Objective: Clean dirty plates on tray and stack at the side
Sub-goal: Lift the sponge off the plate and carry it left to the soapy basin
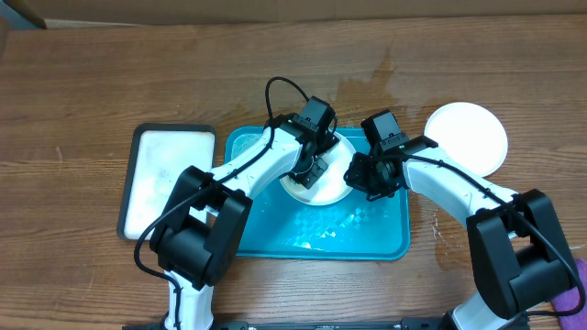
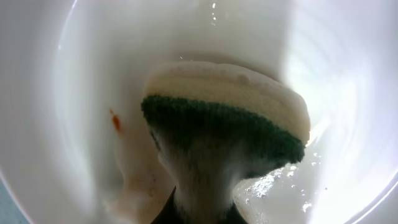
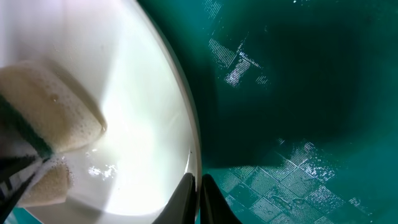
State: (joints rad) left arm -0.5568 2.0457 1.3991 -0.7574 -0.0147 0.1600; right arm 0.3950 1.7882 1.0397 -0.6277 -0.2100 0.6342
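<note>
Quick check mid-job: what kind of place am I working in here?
Probably a tabletop dishwashing test bench rather than a real kitchen: a bare wooden table, a wet teal tray holding a white plate, and a soapy sponge against it.

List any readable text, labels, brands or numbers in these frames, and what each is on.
None readable. No print, label or number shows on the teal tray, the white plate in it, the sponge, the other white plate or the white tray.
</note>
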